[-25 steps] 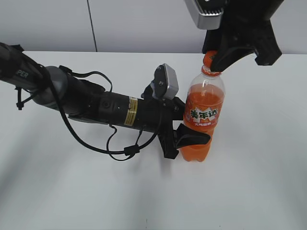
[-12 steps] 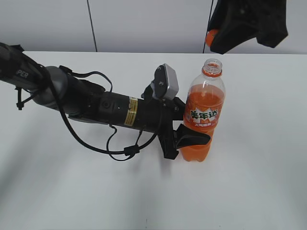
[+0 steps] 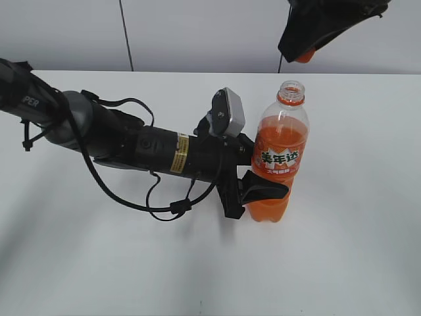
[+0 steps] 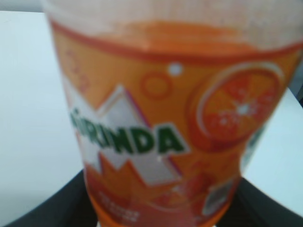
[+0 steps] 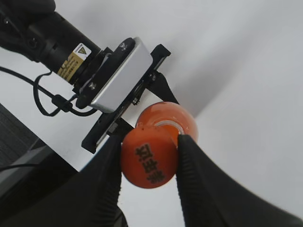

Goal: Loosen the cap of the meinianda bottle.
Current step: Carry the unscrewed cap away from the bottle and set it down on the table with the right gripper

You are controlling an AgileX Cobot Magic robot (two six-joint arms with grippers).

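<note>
The meinianda bottle (image 3: 279,155) stands upright on the white table, its neck open and uncapped. It fills the left wrist view (image 4: 165,123), and shows from above in the right wrist view (image 5: 182,118). My left gripper (image 3: 260,191) is shut on the bottle's lower body. My right gripper (image 3: 304,49) is high above the bottle at the top edge, shut on the orange cap (image 3: 304,56). In the right wrist view the cap (image 5: 149,158) sits between the two fingers (image 5: 149,165), lifted clear of the neck.
The left arm (image 3: 131,141) lies across the white table (image 3: 355,250) from the left, with loose black cables (image 3: 164,197) under it. A grey wall stands behind the table's far edge.
My right gripper lifted the cap off the bottle's neck and rose up and slightly right. The bottle's mouth is now open. The left gripper and bottle have not moved.
</note>
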